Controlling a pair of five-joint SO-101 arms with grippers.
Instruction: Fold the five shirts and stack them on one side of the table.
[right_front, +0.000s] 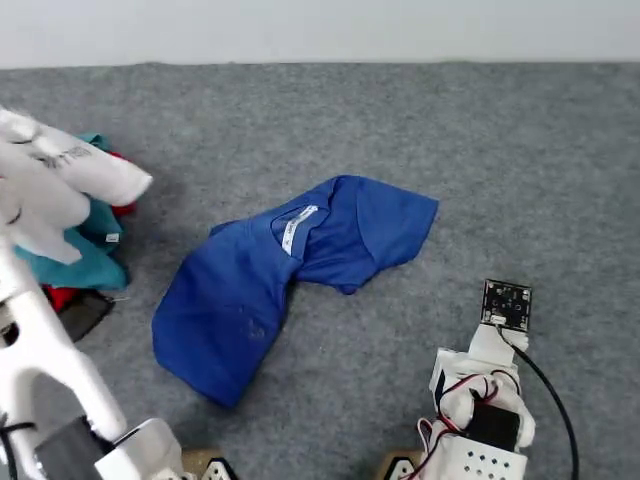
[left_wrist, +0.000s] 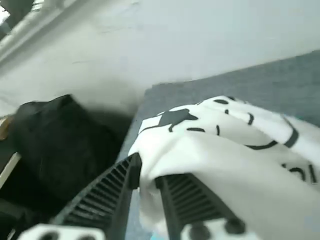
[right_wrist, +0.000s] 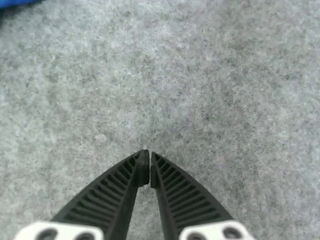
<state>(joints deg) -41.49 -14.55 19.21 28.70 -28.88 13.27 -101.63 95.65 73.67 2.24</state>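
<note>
Item 1, blue shirt (right_front: 290, 275): unfolded and rumpled, collar label showing, mid-table (right_front: 500, 140). Neither arm touches it. Judged to be the next piece to fold.

Item 2, white shirt (left_wrist: 225, 150): printed and bunched, to one side of the blue shirt and over the pile. The left gripper (left_wrist: 147, 176) pinches a fold of it between its jaws, presumably to set it onto the pile.

Item 3, pile (right_front: 80, 262): teal, red and dark cloth beside the blue shirt, under the white shirt. Likely the chosen stacking side.

Item 4, right gripper (right_wrist: 146, 167): jaws pressed together on nothing, tips down over bare table. It sits near the blue shirt's edge, on the side away from the pile, apparently parked to leave the pile side free.
</note>
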